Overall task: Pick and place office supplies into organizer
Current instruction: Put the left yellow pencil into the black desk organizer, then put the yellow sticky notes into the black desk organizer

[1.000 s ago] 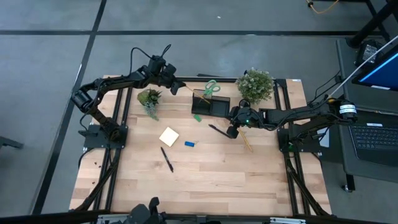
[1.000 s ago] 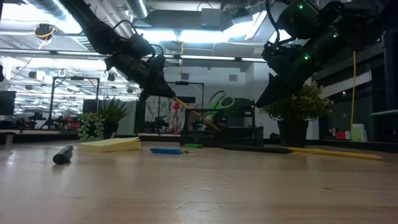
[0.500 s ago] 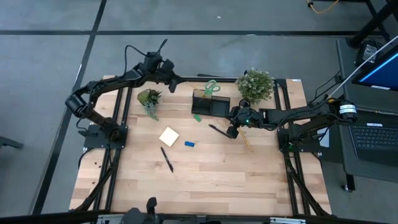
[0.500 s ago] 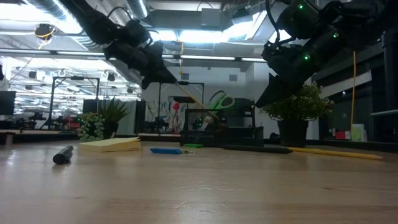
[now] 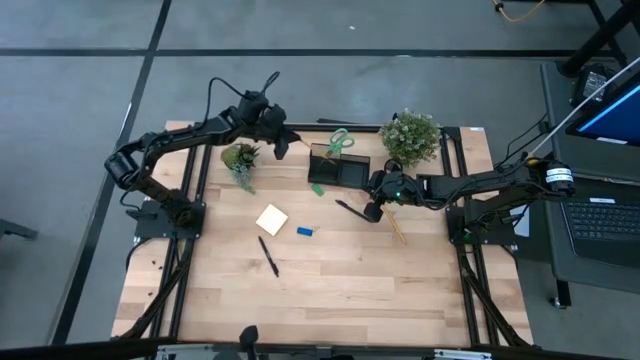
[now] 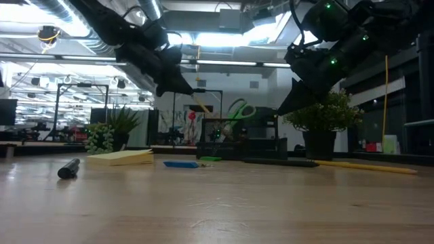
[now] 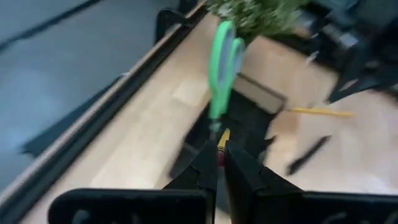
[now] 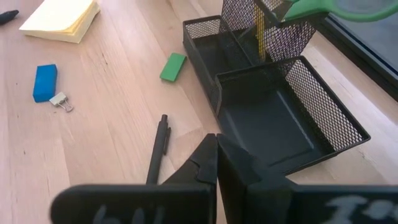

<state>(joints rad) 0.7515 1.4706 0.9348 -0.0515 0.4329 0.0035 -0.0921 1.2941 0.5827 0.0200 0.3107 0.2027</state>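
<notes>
The black mesh organizer (image 5: 350, 172) stands at the table's far middle, with green-handled scissors (image 5: 340, 139) upright in its tall section. My left gripper (image 5: 287, 143) hangs above and to the left of it, shut on a thin yellow pencil (image 6: 203, 106). My right gripper (image 5: 372, 212) hovers shut just right of a black pen (image 5: 350, 209) that lies flat near the organizer's tray; nothing is between its fingers (image 8: 214, 146). A green eraser (image 8: 173, 66) lies beside the organizer. My left gripper pinches the pencil's upper end (image 7: 221, 138) between its two fingertips. The fingers slant down from the table's far left toward the organizer. The pencil slopes down from them, and its lower part (image 8: 258, 28) stands inside the organizer's tall section next to the scissors.
On the table lie a yellow sticky-note pad (image 5: 272, 218), a blue eraser (image 5: 305, 231), a binder clip (image 8: 60, 101), a second black pen (image 5: 268, 255) and another pencil (image 5: 398, 228). Two potted plants (image 5: 240, 158) (image 5: 410, 135) flank the organizer. The table's near half is bare wood.
My left gripper has risen and rolled a little while staying shut on the pencil's upper end. The pencil now stands steeper, its lower part staying at the organizer.
</notes>
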